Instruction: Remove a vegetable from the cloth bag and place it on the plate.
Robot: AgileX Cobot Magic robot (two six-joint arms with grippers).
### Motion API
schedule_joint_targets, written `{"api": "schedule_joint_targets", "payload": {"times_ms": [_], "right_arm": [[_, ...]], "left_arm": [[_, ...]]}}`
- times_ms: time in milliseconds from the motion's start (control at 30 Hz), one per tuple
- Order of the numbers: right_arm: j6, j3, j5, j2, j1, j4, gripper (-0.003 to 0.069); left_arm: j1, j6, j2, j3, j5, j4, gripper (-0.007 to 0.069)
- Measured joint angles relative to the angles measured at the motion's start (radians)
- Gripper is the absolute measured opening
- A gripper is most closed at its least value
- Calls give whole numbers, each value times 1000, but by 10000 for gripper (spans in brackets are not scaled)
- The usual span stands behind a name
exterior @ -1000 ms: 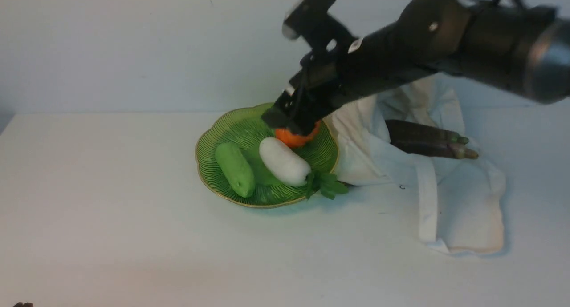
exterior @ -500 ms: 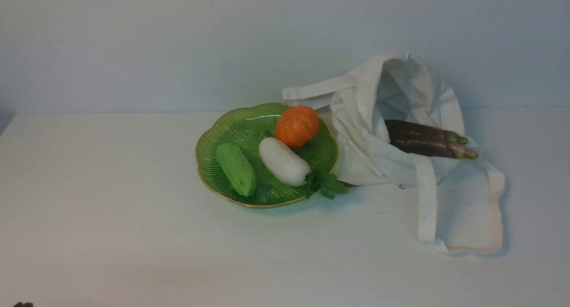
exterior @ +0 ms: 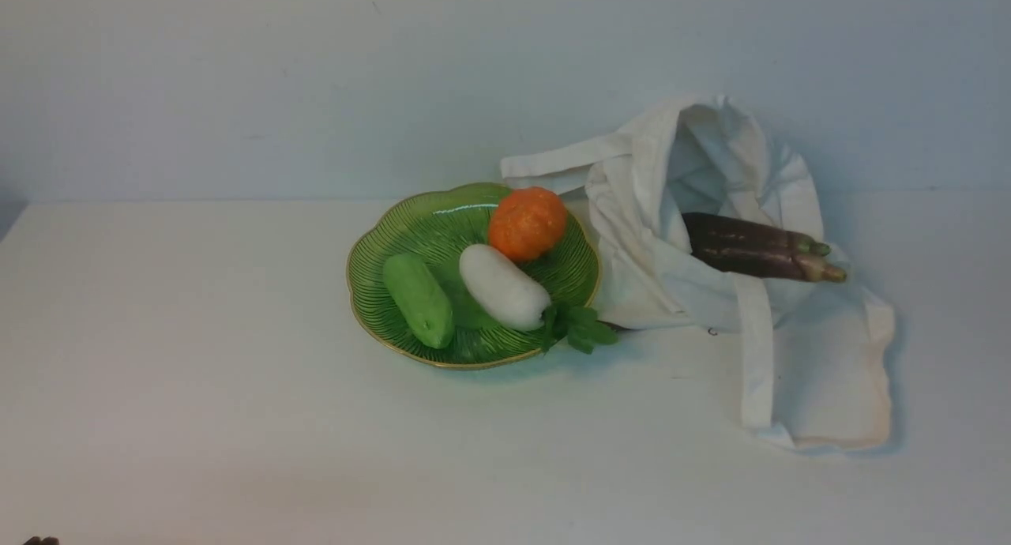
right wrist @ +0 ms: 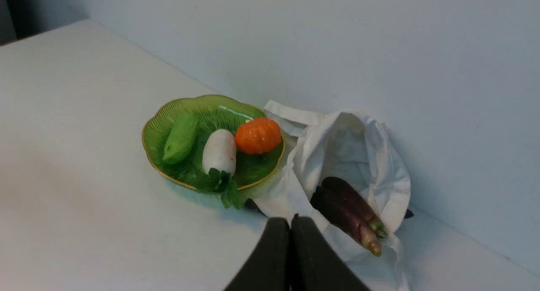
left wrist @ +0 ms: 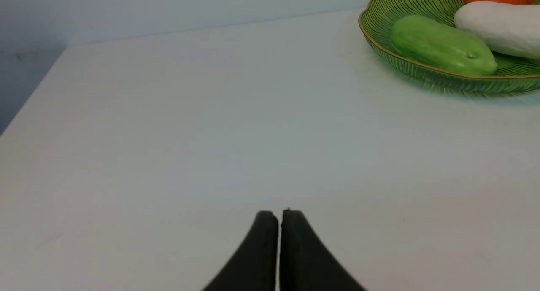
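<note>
Vegetable (exterior: 418, 300) on plate (exterior: 430, 225), well apart from both jaws, each closed tight, empty.

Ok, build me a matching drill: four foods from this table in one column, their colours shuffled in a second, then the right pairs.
Column one:
1. cucumber-like vegetable
2. radish
3. round gourd
4. eggplants

Column two:
A. dark purple
B. white
C. light green
D. orange

Pairs: 1-C, 2-B, 3-D, 4-A.
</note>
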Motion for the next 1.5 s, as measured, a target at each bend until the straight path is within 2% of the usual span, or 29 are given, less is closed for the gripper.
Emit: {"api": "schedule_joint_targets", "payload": {"times_ms": [67,100,233,267,367,500,1300,1500], "right_arm": [[0,93,-103,-40,0,14,-15],[0,221,-236,-63,0,35,-15],[0,489,-576,-69,0,64,-15],[0,499,-576,-69,0,64,-15],[0,626,-805,-69,0,65,-15],[0,687,-967,-70,0,65,-15],[0,709,-960,-70,0,65,-15],[1,782,-960,-137,-2,71,-15]], "left_arm": [[0,0,0,0,0,0,-5],[0,0,0,0,0,0,-5],[0,0,0,0,0,0,-5],[0,0,0,0,0,0,-5],[0,0,0,0,0,0,-5],[0,0,0,0,0,0,-5],[0,0,0,0,0,0,-5],[0,0,0,0,0,0,-5]]}}
